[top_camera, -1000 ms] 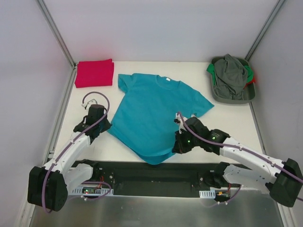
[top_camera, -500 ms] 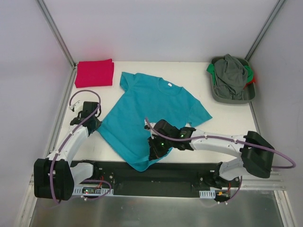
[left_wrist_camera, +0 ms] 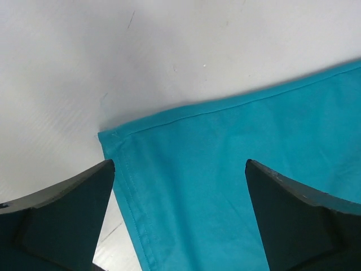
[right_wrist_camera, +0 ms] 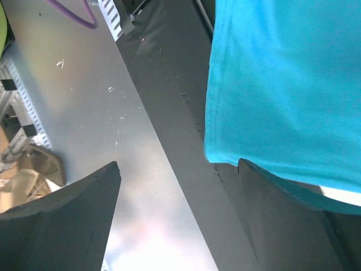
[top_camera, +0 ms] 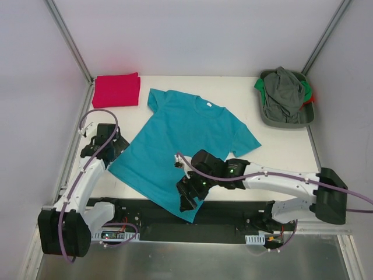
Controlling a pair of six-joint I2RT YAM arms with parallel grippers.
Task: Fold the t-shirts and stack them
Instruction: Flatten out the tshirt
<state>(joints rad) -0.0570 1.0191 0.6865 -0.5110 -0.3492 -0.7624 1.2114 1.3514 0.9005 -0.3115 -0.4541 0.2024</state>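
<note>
The teal t-shirt [top_camera: 186, 134] lies spread flat and turned at an angle, its white neck label [top_camera: 208, 105] toward the back. One hem corner hangs over the black front strip [top_camera: 233, 216]. My left gripper [top_camera: 111, 154] hovers open over the other hem corner; in the left wrist view the teal t-shirt [left_wrist_camera: 237, 147] lies flat beneath the left gripper [left_wrist_camera: 179, 164], untouched. My right gripper [top_camera: 187, 198] is open at the overhanging corner; there the teal t-shirt [right_wrist_camera: 282, 84] lies beneath the right gripper [right_wrist_camera: 177, 165], untouched. The red t-shirt [top_camera: 116, 90] sits folded at the back left.
A grey bin [top_camera: 303, 119] holding several crumpled garments stands at the back right. White walls with metal posts close in the table's left, right and back. The metal bench [right_wrist_camera: 113, 113] lies below the front strip.
Both grippers have opened and let go of the teal t-shirt's hem corners after dragging it left and toward the front. The hem now overhangs the front strip.
</note>
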